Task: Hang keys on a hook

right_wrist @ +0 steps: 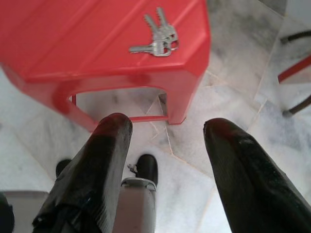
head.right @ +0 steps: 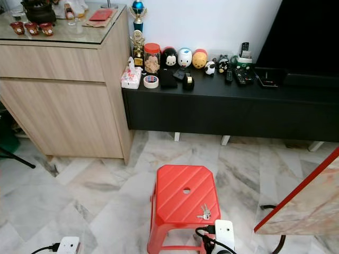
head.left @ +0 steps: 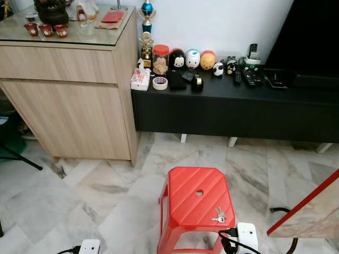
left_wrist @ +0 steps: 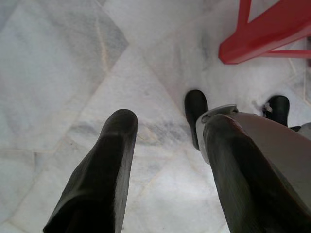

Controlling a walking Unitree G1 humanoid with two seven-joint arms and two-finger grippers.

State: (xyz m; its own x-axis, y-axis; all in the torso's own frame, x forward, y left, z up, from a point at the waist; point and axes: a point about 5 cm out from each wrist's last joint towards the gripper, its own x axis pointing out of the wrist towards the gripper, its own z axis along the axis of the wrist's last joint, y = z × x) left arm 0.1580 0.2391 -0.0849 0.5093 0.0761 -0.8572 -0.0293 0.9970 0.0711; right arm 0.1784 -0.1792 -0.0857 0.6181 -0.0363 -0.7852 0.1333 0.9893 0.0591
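Keys: small bunch of silver metal keys point(head.left: 219, 215) lies flat on the square red plastic stool point(head.left: 190, 198), close to its near right corner, with bare seat between them and the round hole in the middle. Open grey-veined marble floor point(head.left: 106, 190) spreads to the stool's left and beyond it, up to a long low black cabinet point(head.left: 233, 114) along the white wall. Right gripper point(right_wrist: 167, 133) hangs low at the stool's near side, fingers spread wide and empty, pointing down past the seat edge; keys sit above and ahead of it on the seat. Left gripper point(left_wrist: 167, 145) hangs over bare floor left of the stool, fingers likewise apart, holding nothing. Light wood sideboard with a glass top point(head.left: 69, 79) stands at far left, butted against the black cabinet. Row of round toy figures, a red-lidded jar point(head.left: 160, 59) and remote controls line the cabinet top. Red-edged slanted board point(head.left: 310, 209) crowds the right side near the stool.
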